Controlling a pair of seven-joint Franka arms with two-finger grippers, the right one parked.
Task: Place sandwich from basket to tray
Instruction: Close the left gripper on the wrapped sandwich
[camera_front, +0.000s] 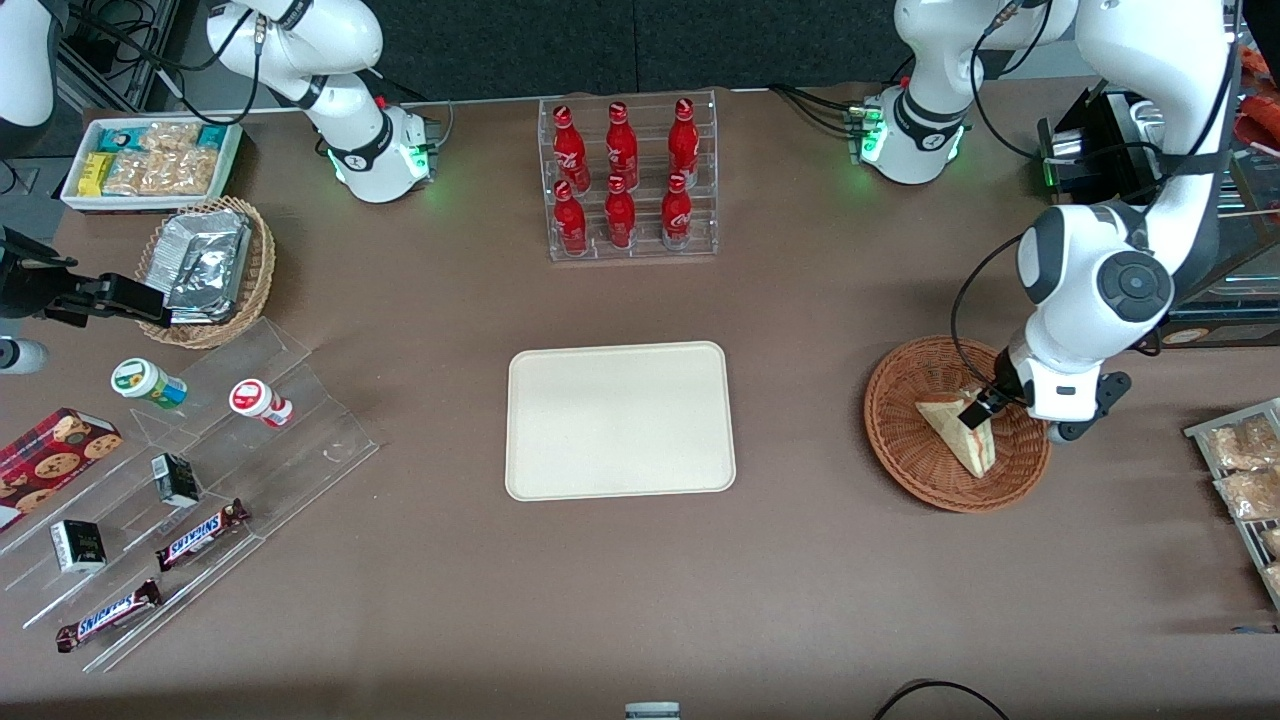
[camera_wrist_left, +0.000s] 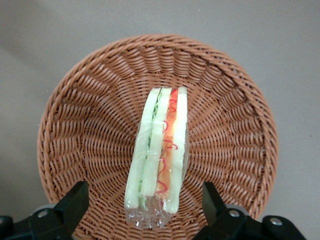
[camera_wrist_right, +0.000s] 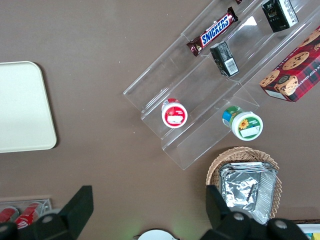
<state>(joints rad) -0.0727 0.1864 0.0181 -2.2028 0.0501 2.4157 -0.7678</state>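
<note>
- Brown tabletop (camera_front: 800, 300) carries everything; the cream tray (camera_front: 620, 420), lying bare at its middle, serves as the landmark.
- Well apart from the tray, toward the working arm's end of the table, sits the round wicker basket (camera_front: 905, 440).
- Inside the basket rests the wrapped sandwich (camera_front: 962, 436), its green and orange-red filling edge facing up in the wrist view (camera_wrist_left: 159, 155).
- Hanging well above the basket, the left gripper (camera_front: 978, 408) is spread wide: its fingers (camera_wrist_left: 75, 200) are not yet around the wedge, so nothing is held.
- Judged step: the approach for the pick, with the grasp not yet made.
- Next, it likely needs to drop lower, pinch gently across the bread faces, lift clear of the basket rim, then carry it over to the tray.
</note>
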